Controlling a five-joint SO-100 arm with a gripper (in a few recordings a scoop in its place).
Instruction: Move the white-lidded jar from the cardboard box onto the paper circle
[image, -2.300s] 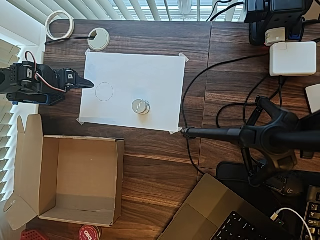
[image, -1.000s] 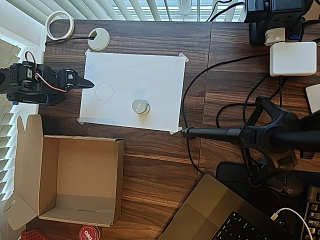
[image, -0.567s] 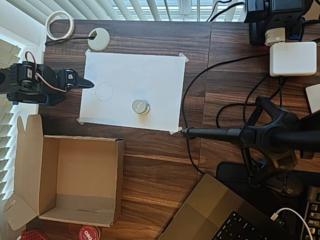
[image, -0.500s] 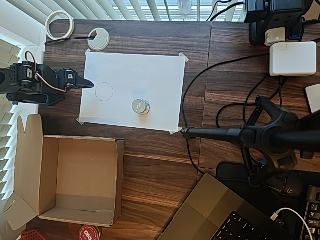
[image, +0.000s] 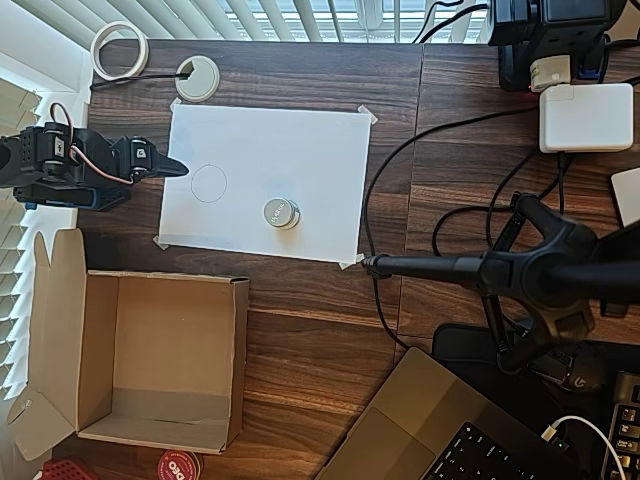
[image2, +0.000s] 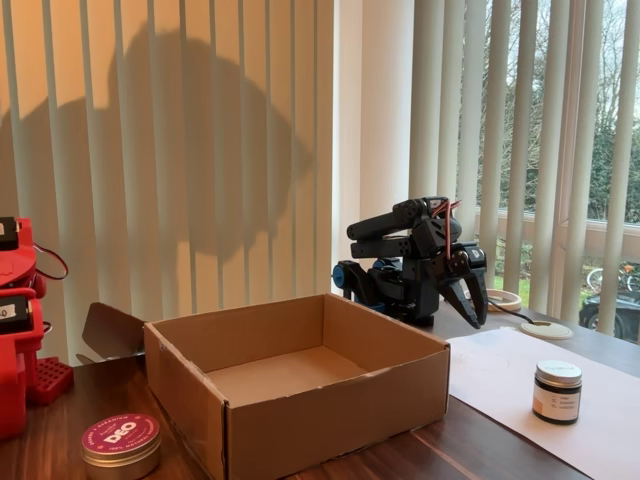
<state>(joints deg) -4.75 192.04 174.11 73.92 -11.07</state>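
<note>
On the white sheet (image: 300, 150) stands the white-lidded jar (image: 281, 213), right of the paper circle (image: 209, 183).
Red tin (image2: 120, 444) reads "DEO"; gripper (image: 176, 168) closed, empty; cardboard box (image: 160, 360) empty.

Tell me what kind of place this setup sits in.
Most likely a home office or hobby desk: a dark wood-grain desk by a window with white vertical blinds, an open grey laptop, a white power adapter with cables, and a small black robot arm.
</note>
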